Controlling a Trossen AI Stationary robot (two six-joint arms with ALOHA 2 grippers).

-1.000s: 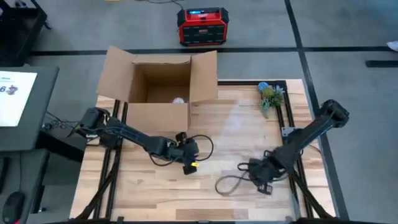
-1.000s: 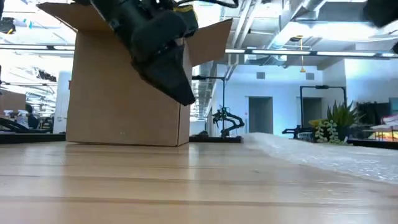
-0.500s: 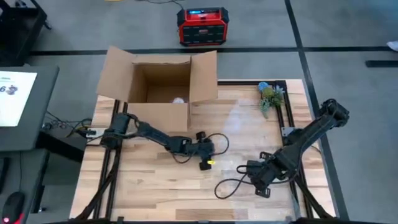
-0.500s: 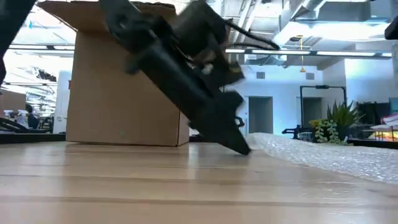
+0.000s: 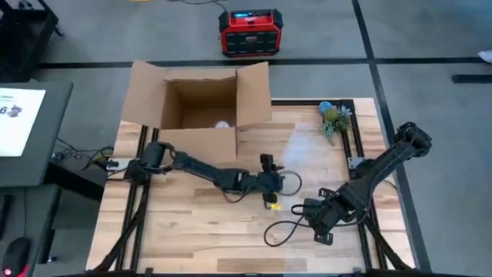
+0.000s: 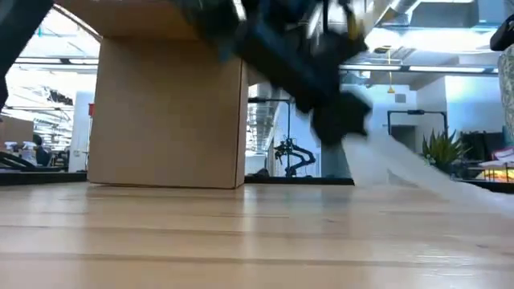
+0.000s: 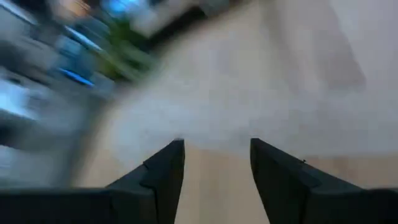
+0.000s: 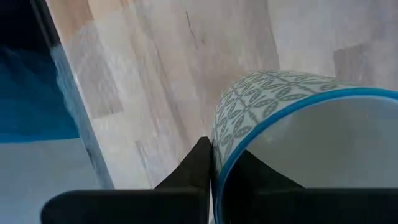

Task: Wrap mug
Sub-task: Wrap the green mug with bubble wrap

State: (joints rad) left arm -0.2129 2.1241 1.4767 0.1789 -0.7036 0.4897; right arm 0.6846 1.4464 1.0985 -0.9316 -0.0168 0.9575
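The right gripper (image 8: 211,171) pinches the rim of a patterned, blue-edged mug (image 8: 298,143), one finger outside the wall and one inside, low over the wooden table (image 5: 192,231) near its front right corner. The left gripper (image 7: 214,165), fingers parted and holding nothing, reaches across mid-table to the edge of a clear bubble-wrap sheet (image 5: 307,150). Behind stand an open cardboard box (image 5: 196,104), a small plant (image 5: 334,119) and a red unit (image 5: 250,32); no lettering is legible.

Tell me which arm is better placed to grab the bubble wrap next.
Left, likely. Its open claw sits right at the bubble wrap, while the right claw is shut on the mug.
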